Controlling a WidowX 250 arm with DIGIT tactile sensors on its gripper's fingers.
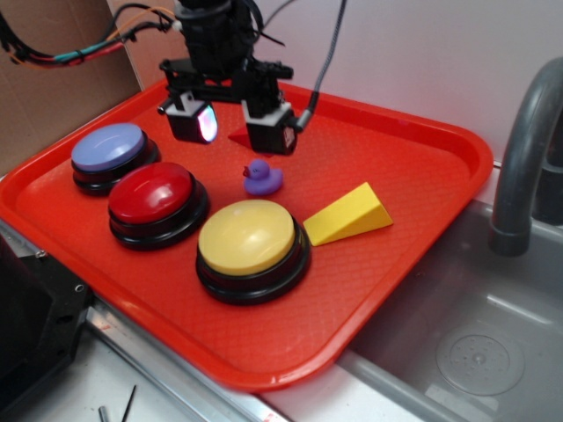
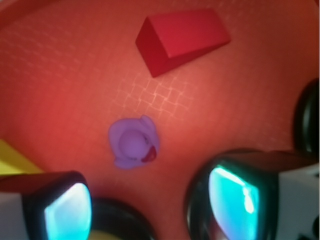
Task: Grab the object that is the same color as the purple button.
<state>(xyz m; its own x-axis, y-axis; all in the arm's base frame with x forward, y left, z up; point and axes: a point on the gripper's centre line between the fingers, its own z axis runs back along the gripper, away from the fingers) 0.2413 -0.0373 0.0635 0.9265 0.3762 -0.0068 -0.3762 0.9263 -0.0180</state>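
A: Starting at the left of the exterior view?

B: Purple button (image 1: 108, 148) at 9 o'clock on the red tray (image 1: 422, 211), lavender dome on a black base. Just beside it, toward 4 o'clock, the red button (image 1: 151, 192). Then the yellow button (image 1: 246, 236), again toward 4 o'clock, nearest the tray's front edge.

A: And the claw?

B: Hanging over the tray's back part at 12 o'clock, claw (image 1: 231, 125) released, fingers spread apart with nothing between them. Clear of the tray surface, above and slightly behind the duck.

A: Location of the purple duck?

B: Purple duck (image 1: 261, 177) upright on the tray, near the middle, just at 12 o'clock of the yellow button and apart from it. Below the gap between the fingers, toward 5 o'clock from the claw's centre. Not touched by anything.

A: From the wrist view?

B: Duck (image 2: 134, 143) seen from above, a little left of centre, reddish beak pointing toward 4 o'clock. Two fingertips (image 2: 235, 195) with glowing cyan pads at the bottom edge, one at 7 o'clock, one at 5 o'clock, duck ahead of the gap between them. Red wedge (image 2: 180, 39) at 12 o'clock, well apart from the duck.

A: Further right in the exterior view?

B: Red wedge (image 1: 237, 135) mostly hidden behind the fingers. Yellow wedge (image 1: 349, 215) at 3 o'clock of the yellow button, just beside its base. Past the tray edge, a grey sink (image 1: 475, 343) and a grey faucet (image 1: 525, 145).
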